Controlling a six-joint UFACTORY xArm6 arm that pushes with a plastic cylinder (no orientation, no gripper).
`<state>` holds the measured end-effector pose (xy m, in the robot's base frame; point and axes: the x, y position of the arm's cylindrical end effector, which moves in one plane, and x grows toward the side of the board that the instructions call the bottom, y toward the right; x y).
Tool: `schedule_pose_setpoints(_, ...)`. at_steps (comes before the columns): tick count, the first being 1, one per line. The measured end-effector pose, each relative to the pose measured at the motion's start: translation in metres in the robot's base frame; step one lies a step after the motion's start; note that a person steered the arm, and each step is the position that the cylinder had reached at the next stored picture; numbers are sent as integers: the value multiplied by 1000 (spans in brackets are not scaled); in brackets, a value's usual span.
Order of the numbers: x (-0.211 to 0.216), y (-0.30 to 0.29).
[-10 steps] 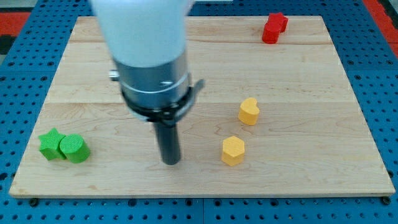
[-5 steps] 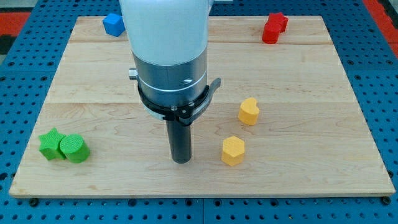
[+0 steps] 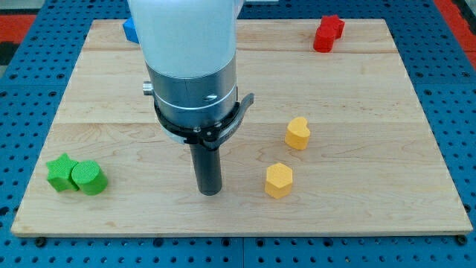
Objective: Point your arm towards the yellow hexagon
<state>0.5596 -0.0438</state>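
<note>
The yellow hexagon (image 3: 279, 180) lies on the wooden board (image 3: 357, 104) at the lower middle-right. A second yellow block, heart-shaped (image 3: 297, 133), sits just above and to its right. My tip (image 3: 210, 192) rests on the board to the left of the yellow hexagon, about a block's width and a half away, not touching it. The arm's grey and white body rises from the tip toward the view's top and hides the board behind it.
A green star (image 3: 61, 172) and a green cylinder (image 3: 88, 178) touch each other at the lower left. Red blocks (image 3: 327, 33) sit at the top right. A blue block (image 3: 130, 30) peeks out at the top left beside the arm.
My tip first moved right toward the yellow hexagon, then drew back slightly left. The arm now hides most of the blue block. No block has moved.
</note>
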Motion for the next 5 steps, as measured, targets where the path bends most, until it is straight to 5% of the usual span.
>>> schedule_pose_setpoints(5,0,-8)
